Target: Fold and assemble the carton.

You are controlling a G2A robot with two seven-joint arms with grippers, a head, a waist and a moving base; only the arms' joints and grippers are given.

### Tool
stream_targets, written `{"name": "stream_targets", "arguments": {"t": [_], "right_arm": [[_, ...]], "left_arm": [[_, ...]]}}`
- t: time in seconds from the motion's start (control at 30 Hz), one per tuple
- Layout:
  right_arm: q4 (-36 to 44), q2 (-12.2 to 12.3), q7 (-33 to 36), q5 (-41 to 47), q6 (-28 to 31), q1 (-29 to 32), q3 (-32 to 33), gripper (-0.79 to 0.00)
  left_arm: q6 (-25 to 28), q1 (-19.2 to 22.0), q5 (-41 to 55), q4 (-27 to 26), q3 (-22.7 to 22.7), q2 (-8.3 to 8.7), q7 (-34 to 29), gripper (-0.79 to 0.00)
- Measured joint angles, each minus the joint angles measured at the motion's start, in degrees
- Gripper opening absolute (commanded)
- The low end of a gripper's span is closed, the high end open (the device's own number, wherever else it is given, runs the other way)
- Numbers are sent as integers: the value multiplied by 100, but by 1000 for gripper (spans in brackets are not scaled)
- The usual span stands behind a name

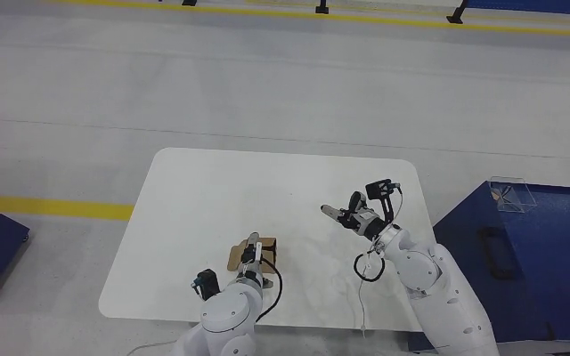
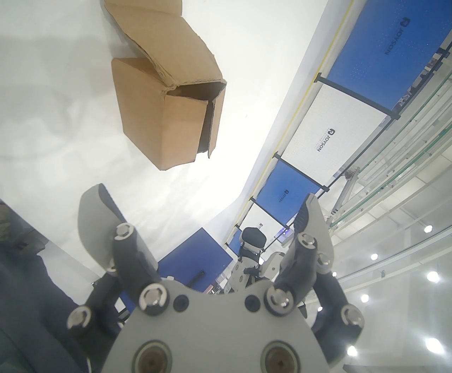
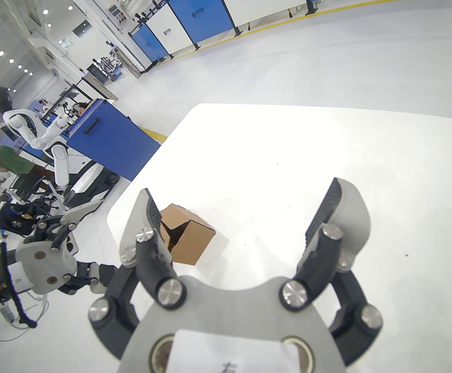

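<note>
From the top we see the left gripper [image 1: 255, 242] overlapping part of the carton [image 1: 237, 257], which sits near the table's [image 1: 267, 187] near edge, left of its middle. The left wrist view gives us what that overlap covers: the brown carton's flaps half folded with a dark gap between them, and the jaws spread wide, empty, just short of it. In the right wrist view the carton stands free on the surface, and the right gripper [image 3: 243, 192] is equally wide, empty and well apart. We count one carton, two grippers, one table. The table is white with rounded corners. Around it are a pale floor [image 1: 267, 80], yellow lines [image 1: 62, 208], blue-and-white panels [image 3: 197, 14] and a blue cabinet [image 1: 499, 258] off the right edge.
</note>
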State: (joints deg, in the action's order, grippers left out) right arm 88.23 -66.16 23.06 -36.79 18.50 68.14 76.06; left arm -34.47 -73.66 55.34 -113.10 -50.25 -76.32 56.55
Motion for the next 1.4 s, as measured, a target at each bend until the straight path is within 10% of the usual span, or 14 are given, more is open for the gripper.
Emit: {"name": "stream_targets", "arguments": {"t": [0.23, 0.6, 0.9, 1.4], "right_arm": [[-25, -83, -581, -518, -430, 92, -416, 0], [-749, -353, -1302, -672, -359, -53, -1568, 0], [-691, -361, -1353, -790, -472, -75, -1590, 0], [-869, -623, -1842, -2376, -1363, -445, -2452, 0]], "left_arm": [[848, -350, -660, 208, -519, 125, -1160, 0], [3578, -2240, -1679, 224, -1817, 431, -3968, 0], [3491, -2193, -1738, 257, -1817, 429, -3740, 0], [6631, -2185, -4151, 1865, -984, 232, -3942, 0]]}}
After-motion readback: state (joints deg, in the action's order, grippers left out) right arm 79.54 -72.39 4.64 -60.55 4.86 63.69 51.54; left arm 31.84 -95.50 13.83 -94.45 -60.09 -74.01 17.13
